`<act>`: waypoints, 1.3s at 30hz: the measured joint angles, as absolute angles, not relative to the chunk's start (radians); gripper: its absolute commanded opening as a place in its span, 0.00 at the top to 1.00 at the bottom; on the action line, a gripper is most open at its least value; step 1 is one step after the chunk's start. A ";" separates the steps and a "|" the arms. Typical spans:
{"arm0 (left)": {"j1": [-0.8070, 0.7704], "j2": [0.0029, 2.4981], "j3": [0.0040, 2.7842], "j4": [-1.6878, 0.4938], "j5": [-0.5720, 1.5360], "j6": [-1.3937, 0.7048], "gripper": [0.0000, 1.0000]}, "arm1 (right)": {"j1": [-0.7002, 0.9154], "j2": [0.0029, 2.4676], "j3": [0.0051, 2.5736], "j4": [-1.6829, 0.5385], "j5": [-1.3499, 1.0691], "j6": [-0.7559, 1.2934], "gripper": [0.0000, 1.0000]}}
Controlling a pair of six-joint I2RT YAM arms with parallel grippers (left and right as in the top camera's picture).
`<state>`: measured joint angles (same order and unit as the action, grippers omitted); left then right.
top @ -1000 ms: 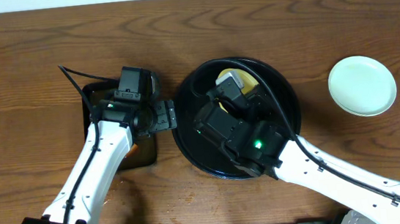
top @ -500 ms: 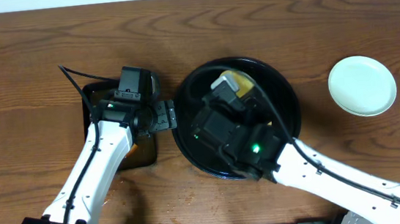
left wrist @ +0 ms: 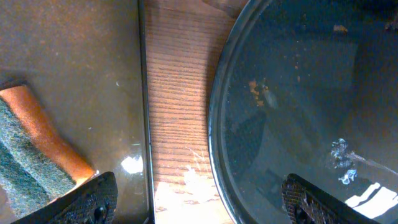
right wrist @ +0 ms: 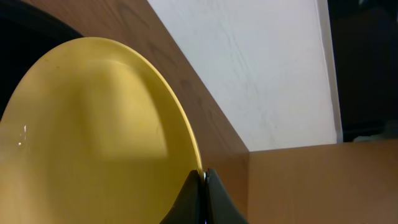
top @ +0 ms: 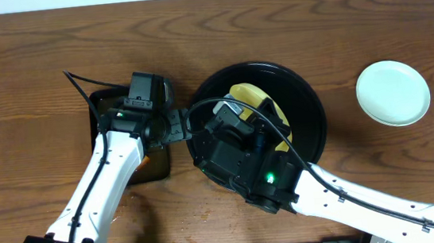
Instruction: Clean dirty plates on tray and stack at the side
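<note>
Closest in, your right gripper [right wrist: 204, 190] was clenched on the rim of the yellow plate [right wrist: 93, 143], the fingertips pinching its edge. The plate was tipped up over the round black tray [top: 318, 120], not lying flat in it. The face turned to the wrist camera looked smooth and glossy, an even pale yellow with one small glint, and I saw no orange stain on that side; the other side was hidden.

Your left gripper [left wrist: 202, 202] hung released, jaws wide and holding nothing, over the strip of table [top: 35, 59] between the two trays. Just beside it, the orange-and-green sponge [left wrist: 34, 155] lay untouched in the smaller rectangular tray [left wrist: 74, 62]. A few orange crumbs [left wrist: 258, 90] sat on the round tray's floor.

Farther out, well apart to the right, one pale plate [top: 393, 92] rested alone on the table and looked clean.

By my reading, you were partway: one plate was set aside, the yellow one was in hand and likely not yet wiped, and no stack had started. A third plate was not visible; the right arm covered much of the tray, so I could not tell whether one lay beneath.
</note>
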<state>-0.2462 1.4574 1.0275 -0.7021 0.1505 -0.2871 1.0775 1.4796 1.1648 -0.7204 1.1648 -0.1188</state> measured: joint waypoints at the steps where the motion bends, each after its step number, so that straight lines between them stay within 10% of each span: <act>1: -0.246 1.457 1.028 -0.702 0.150 -0.287 0.14 | 1.077 1.480 1.165 -0.720 1.167 -0.122 0.99; 39: -0.246 1.457 1.027 -0.702 0.150 -0.287 0.14 | 0.934 1.480 1.165 -0.697 1.090 -0.087 0.99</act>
<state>-0.2462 1.4574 1.0271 -0.7025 0.1505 -0.2871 0.9337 1.4796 1.1648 -0.6971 1.0904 -0.0872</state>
